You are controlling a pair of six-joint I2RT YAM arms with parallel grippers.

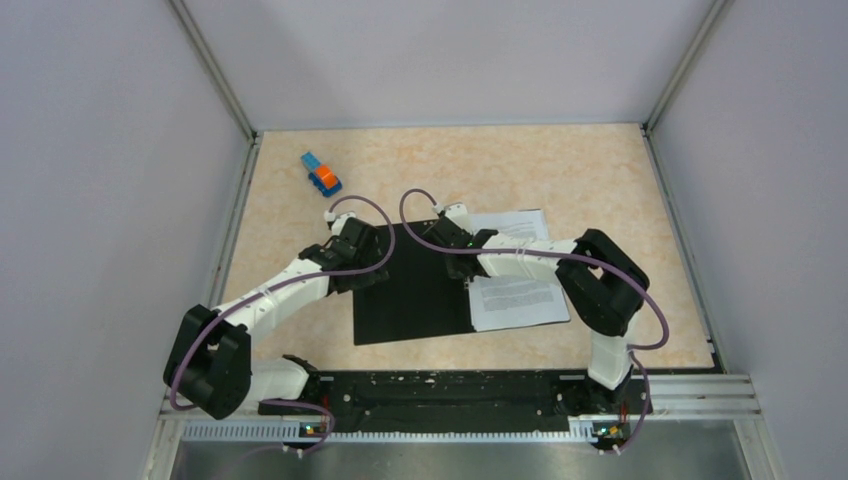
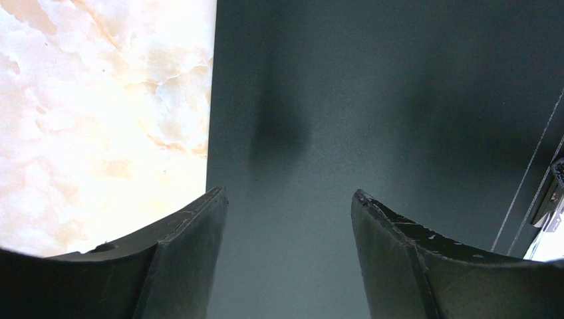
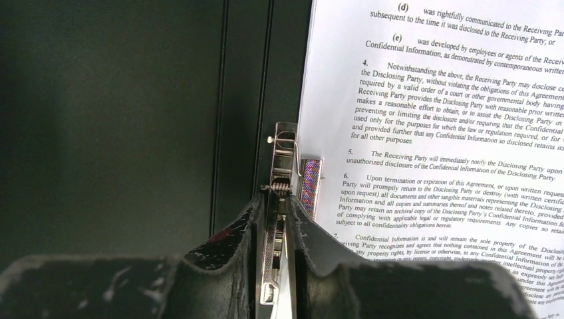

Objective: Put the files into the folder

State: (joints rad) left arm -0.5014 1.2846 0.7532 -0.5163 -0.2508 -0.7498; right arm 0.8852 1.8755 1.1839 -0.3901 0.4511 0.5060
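grey walls are seen around three sides of a marbled beige table [image 1: 560, 170]. the folder [image 1: 415, 300] is laid open, black inside up, around the middle of the table and reaching toward its near edge. the files [image 1: 520, 300] are stacked just right of the folder's spine, toward the table's right edge, with the left edge of the top sheet set beside the metal clip [image 3: 284, 153]. the right gripper [image 3: 274, 199] is pinched onto that clip, with one finger pressed on each side of its lever. the left gripper [image 2: 289, 196] is held over the folder's left flap near its left edge, with the jaws spread wide and nothing between them; whether the flap is touched cannot be told. a blue-and-orange toy block [image 1: 321, 173] is left near the table's far left corner, well apart from the folder.
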